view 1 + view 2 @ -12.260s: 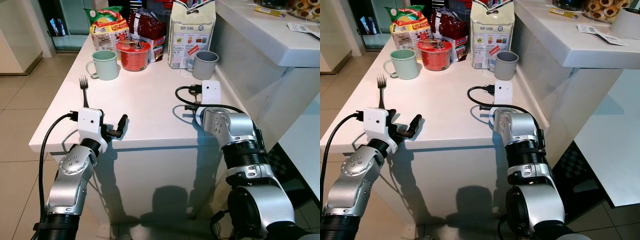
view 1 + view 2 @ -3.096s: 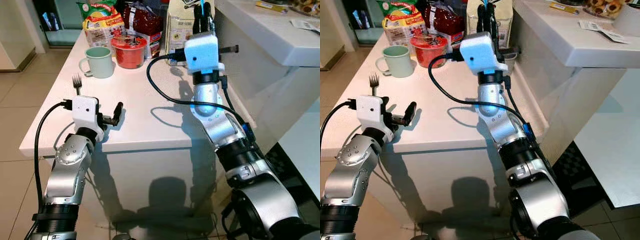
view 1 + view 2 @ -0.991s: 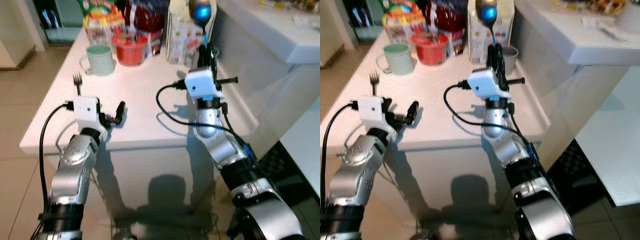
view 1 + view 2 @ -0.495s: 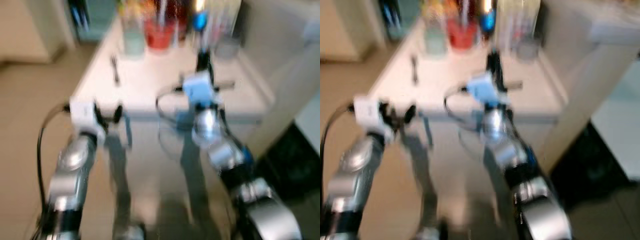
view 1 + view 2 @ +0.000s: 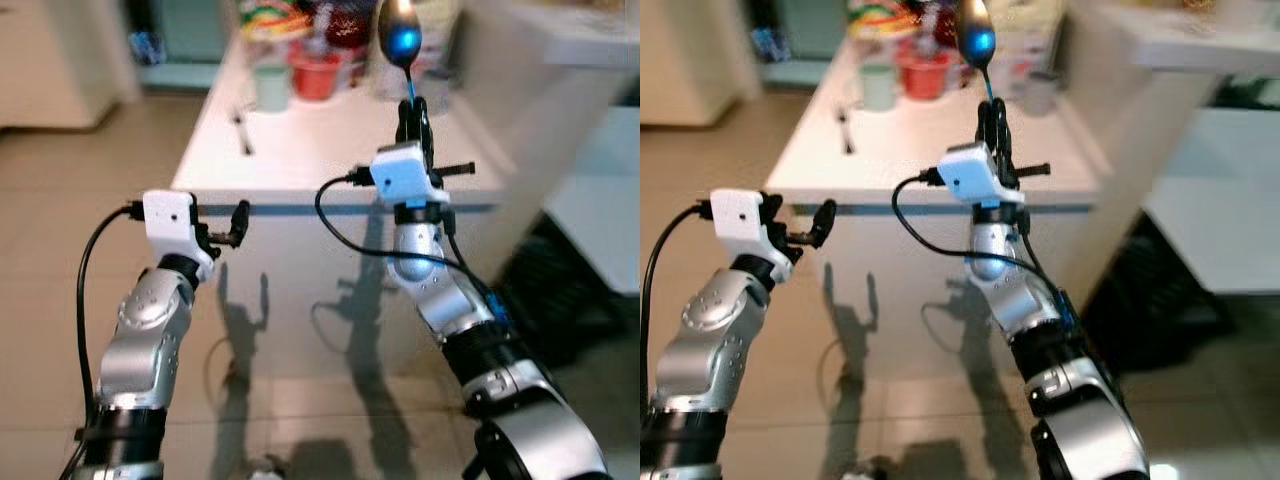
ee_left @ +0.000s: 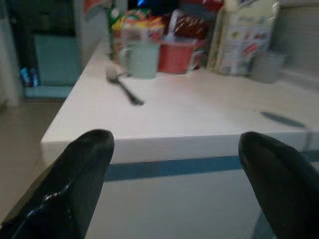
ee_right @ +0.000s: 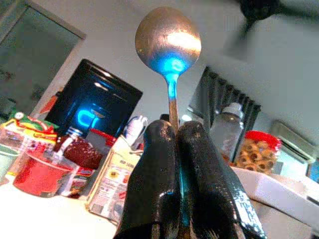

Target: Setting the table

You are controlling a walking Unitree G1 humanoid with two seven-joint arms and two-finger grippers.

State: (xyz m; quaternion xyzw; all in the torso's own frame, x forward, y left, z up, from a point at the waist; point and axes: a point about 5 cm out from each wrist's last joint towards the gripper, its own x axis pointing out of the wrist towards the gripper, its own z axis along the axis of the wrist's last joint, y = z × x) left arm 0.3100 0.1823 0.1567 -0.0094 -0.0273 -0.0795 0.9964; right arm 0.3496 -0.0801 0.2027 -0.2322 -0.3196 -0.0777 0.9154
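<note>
We hold a spoon [image 5: 402, 40] upright in the right pincer [image 5: 411, 110] — fingers pressed together on the lower handle, bowl pointing up well above the fingertips. The left pincer [image 5: 240, 218] is spread wide and carries nothing; it hangs level with the front edge of the white surface [image 5: 330, 160].

We judge the step in hand to be bringing the spoon to a place setting. The fork [image 5: 240, 130] lies flat on the surface ahead of the left pincer, near that side's edge, with a pale green mug [image 5: 270, 88] and a red bowl [image 5: 317, 75] beyond it. A grey mug [image 6: 267, 66] and food packets [image 5: 290, 20] stand at the far end, beyond the right pincer.

To do this well:
- Keep the grip firm. The hold is low on a long handle, so the bowl will swing if we turn the wrist fast.
- Tilt the wrist forward gradually until the spoon lies nearly level before lowering — setting it down bowl-up from vertical risks a clatter or a slide.
- Aim for bare surface elsewhere, as we are backing away from this counter, leaving room for a plate.
- Release only once the handle touches the surface.
- Keep the left pincer where it is, away from the fork.
</note>
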